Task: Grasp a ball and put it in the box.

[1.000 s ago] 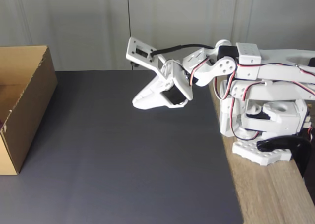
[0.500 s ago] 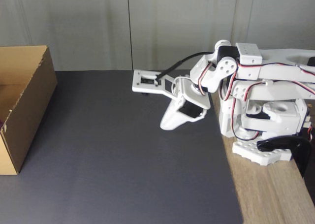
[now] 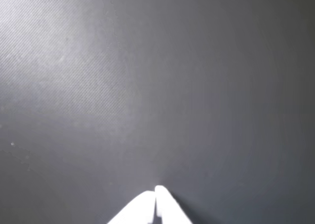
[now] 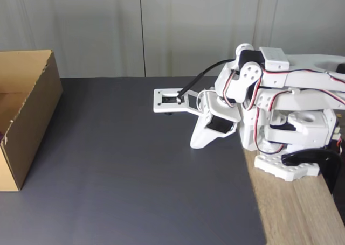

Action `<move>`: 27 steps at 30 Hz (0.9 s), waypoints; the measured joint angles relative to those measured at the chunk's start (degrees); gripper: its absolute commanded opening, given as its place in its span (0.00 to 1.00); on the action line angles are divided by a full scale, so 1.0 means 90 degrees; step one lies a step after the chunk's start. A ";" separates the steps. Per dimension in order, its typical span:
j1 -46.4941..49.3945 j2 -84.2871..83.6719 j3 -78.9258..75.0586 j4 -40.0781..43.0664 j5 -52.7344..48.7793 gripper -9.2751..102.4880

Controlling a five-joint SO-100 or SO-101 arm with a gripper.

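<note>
Overhead, smooth white jaws meet above matte woven mat [image 3: 147,86].

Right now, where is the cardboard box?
In the fixed view the box sits at the left edge of the dark mat, far from the pincer.

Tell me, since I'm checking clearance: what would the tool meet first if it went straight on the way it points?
Probably the dark mat: the shut tool points down at it, with bare mat ahead in the wrist view.

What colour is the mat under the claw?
Dark grey, finely textured mat; clearest in the fixed view.
</note>
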 measured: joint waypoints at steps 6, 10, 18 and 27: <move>0.0039 0.0000 -0.0010 0.0049 -0.0273 0.09; 0.0049 0.0000 -0.0010 0.0049 -0.0391 0.09; 0.0049 0.0000 -0.0020 0.0088 -0.0723 0.09; 0.0059 0.0000 -0.0029 0.0137 -0.0967 0.09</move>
